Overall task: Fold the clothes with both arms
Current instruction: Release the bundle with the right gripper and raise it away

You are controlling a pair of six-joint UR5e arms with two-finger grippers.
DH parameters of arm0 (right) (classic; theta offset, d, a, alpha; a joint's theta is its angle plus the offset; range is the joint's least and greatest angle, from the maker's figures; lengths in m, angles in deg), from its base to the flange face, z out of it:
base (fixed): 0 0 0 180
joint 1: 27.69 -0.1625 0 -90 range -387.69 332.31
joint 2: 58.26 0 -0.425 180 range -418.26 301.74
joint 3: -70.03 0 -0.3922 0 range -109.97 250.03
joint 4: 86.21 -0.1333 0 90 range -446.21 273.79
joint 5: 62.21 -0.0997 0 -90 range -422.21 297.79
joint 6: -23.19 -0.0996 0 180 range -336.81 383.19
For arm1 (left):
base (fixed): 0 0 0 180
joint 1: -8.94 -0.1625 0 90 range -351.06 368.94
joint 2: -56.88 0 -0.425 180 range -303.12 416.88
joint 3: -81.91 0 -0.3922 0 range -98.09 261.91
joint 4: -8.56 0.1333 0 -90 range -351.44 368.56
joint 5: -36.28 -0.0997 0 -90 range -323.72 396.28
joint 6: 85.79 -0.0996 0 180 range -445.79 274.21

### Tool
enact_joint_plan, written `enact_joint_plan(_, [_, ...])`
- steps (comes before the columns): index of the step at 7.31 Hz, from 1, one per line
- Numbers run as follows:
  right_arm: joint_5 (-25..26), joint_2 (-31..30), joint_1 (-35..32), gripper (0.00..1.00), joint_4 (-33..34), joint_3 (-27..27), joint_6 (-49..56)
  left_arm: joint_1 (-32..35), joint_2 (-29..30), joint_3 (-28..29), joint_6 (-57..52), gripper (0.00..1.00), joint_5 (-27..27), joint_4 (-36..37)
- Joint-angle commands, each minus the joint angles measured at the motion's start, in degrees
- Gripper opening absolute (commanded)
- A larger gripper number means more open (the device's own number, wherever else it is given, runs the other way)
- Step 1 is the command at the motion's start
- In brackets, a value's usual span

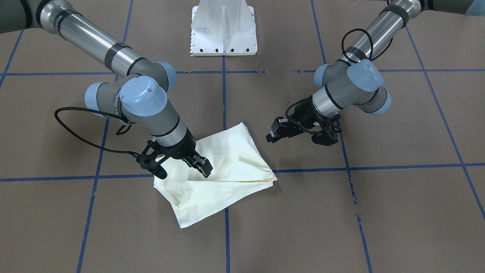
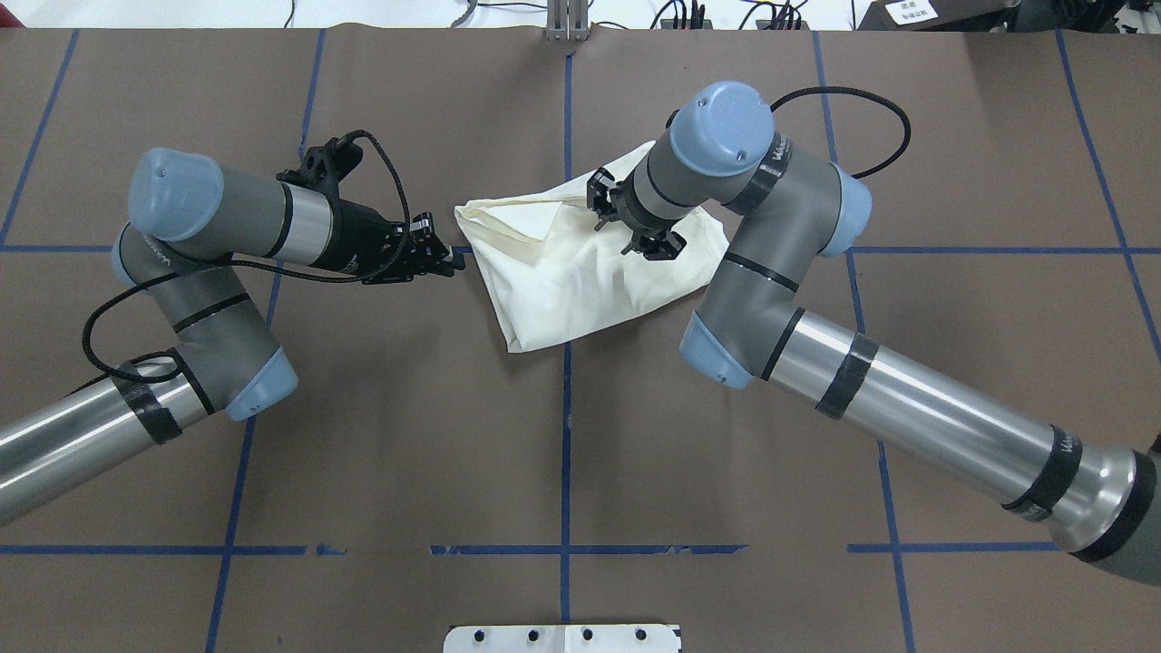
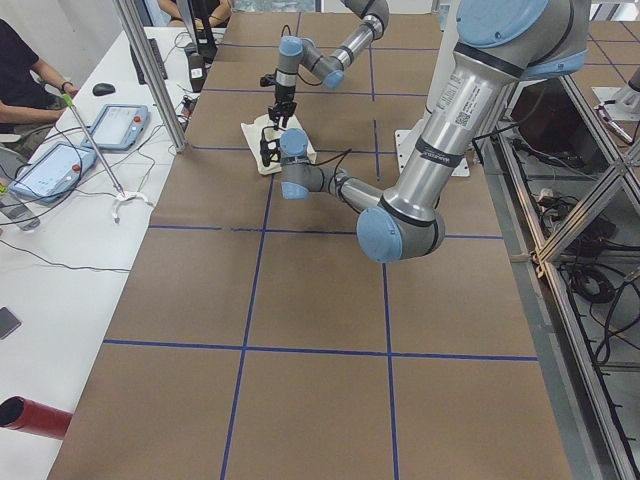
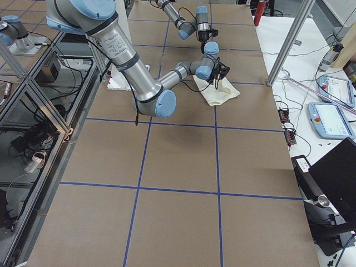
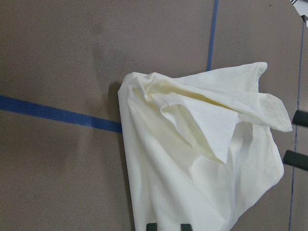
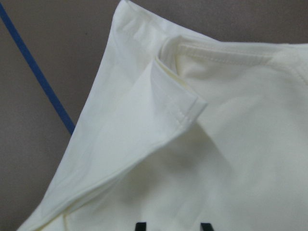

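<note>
Cream T-shirt [image 2: 562, 290] crumpled on the table [image 2: 363, 453], neither arm gripping it.
The left gripper [image 2: 451, 263] sits just beside the T-shirt's corner, fingers narrowly parted on nothing. The T-shirt lies on the centre line, toward the far edge. The right gripper [image 1: 201, 165] hangs over it, fingers apart, empty.

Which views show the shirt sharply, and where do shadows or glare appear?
Right wrist view: T-shirt fills the frame, hem stitching crisp, soft shadow under the folded flap. Left wrist view: folds clear, faint shadow along its left edge. Side views: T-shirt too small for detail. Overhead view: glare on right arm.
</note>
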Motion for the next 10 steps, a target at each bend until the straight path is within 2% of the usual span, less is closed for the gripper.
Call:
enact_joint_plan(1, [3.66, 1.65, 1.44, 0.00, -0.05, 4.31, 3.58, 0.14, 0.05, -0.04, 0.00, 0.29, -0.03, 0.16])
enact_joint_plan(2, [6.10, 6.80, 0.40, 0.00, -0.23, 11.56, 5.34, 0.40, -0.04, 0.05, 0.00, 0.29, -0.03, 0.16])
enact_joint_plan(3, [6.39, 11.99, -1.18, 0.00, -0.58, 18.33, 6.57, 0.49, -0.04, 0.05, 0.00, 0.29, -0.03, 0.16])
enact_joint_plan(5, [6.48, 13.71, -4.69, 0.00, -5.04, 24.17, 10.61, 0.49, 0.05, 0.14, 0.00, 0.29, -0.12, 0.25])
enact_joint_plan(7, [6.74, 14.41, -7.34, 0.00, -5.41, 26.21, 13.00, 0.23, 1.44, 0.14, 2.87, 0.29, -1.60, 0.25])
enact_joint_plan(9, [6.48, 14.59, -8.66, 0.00, -5.42, 26.22, 13.00, -0.13, 7.23, 0.67, 5.01, 0.29, -4.51, 6.89])
enact_joint_plan(10, [5.61, 14.59, -9.45, 0.00, -5.41, 26.22, 13.00, -1.87, 8.04, 0.84, 4.92, 0.29, -6.17, 8.06])
